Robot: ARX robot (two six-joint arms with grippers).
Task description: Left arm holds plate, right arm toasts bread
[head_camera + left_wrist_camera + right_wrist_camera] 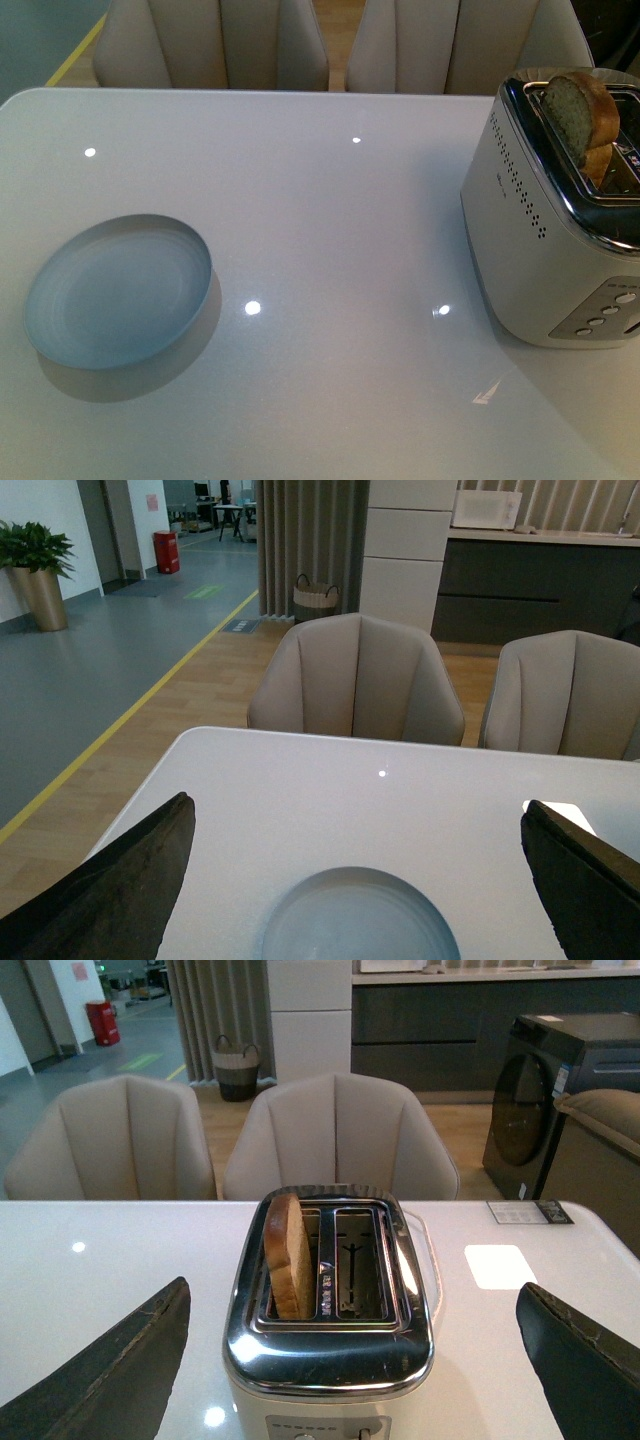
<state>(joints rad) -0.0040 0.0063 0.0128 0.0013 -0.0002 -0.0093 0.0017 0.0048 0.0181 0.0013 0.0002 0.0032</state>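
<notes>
The pale blue-grey plate [118, 290] lies flat on the white table at the front left. In the left wrist view the plate [355, 918] sits below and between the jaws of my left gripper [360, 880], which is open and holds nothing. A slice of brown bread [580, 110] stands upright in one slot of the toaster [545, 215] at the right. The right wrist view shows the bread [288, 1257] sticking out of the toaster [330, 1345], with my right gripper [355, 1360] open above and short of it. Neither arm shows in the front view.
Beige chairs [215, 40] stand behind the table's far edge. The toaster's second slot [357, 1263] has nothing in it. Its buttons [605, 310] face the front. A small card [530, 1212] lies on the table past the toaster. The table runs on to the right of the toaster.
</notes>
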